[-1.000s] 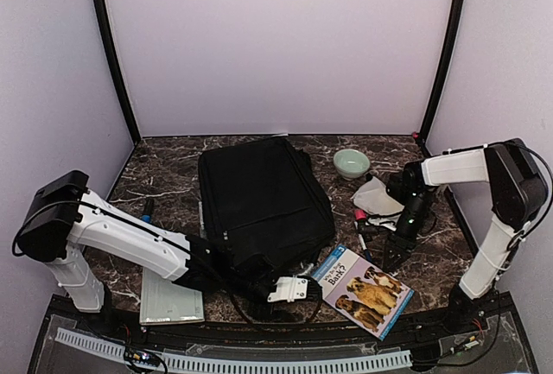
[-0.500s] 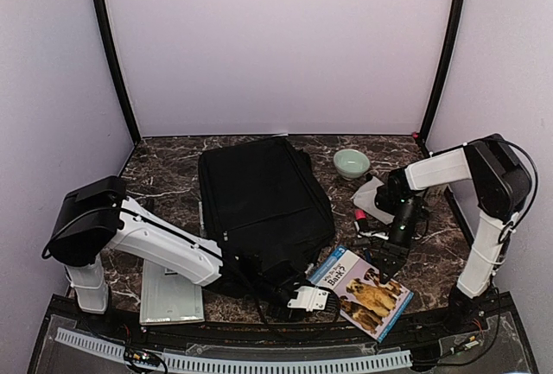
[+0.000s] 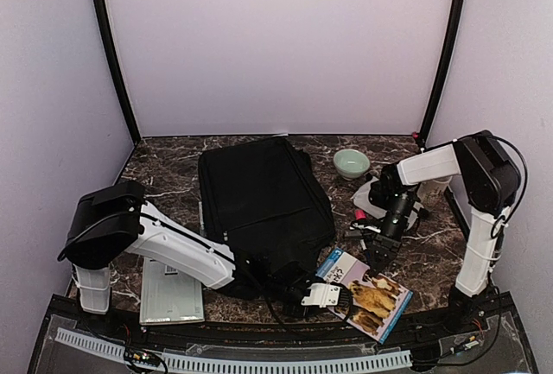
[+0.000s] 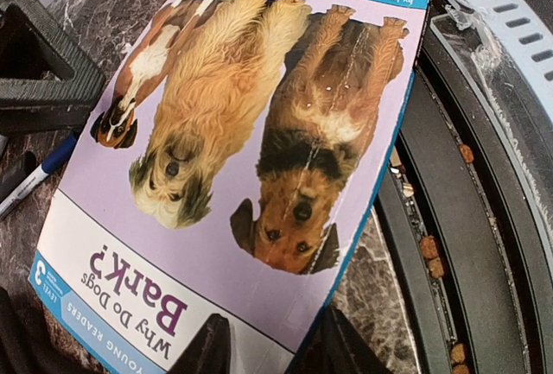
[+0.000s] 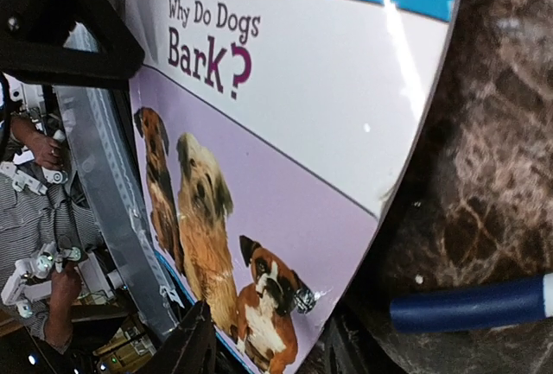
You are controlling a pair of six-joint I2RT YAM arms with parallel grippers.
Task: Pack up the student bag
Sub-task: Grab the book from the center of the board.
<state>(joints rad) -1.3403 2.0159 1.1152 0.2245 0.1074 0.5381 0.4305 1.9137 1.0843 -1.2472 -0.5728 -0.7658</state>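
The student bag (image 3: 263, 199), a large black backpack, lies flat in the middle of the table. To its right, at the front edge, lies a book (image 3: 370, 293) titled "Why Do Dogs Bark?" with dogs on the cover. My left gripper (image 3: 337, 296) is at the book's near left edge. In the left wrist view it (image 4: 276, 344) is open, with one finger over the cover (image 4: 259, 132) and the other past the edge. My right gripper (image 3: 378, 255) is at the book's far edge. It (image 5: 270, 344) is also open, straddling a corner of the cover (image 5: 285, 158).
A pale green bowl (image 3: 352, 163) and a white pouch (image 3: 377, 194) sit behind the right gripper. Pens (image 3: 361, 218) lie beside the book, one of them blue (image 5: 471, 303). A light notebook (image 3: 171, 296) lies at the front left. The black tray rim (image 4: 467, 218) runs just past the book.
My left arm has reached right along the bag's near side to the book's edge, and its jaws have narrowed. The right gripper has moved in onto the book's far edge and narrowed too.
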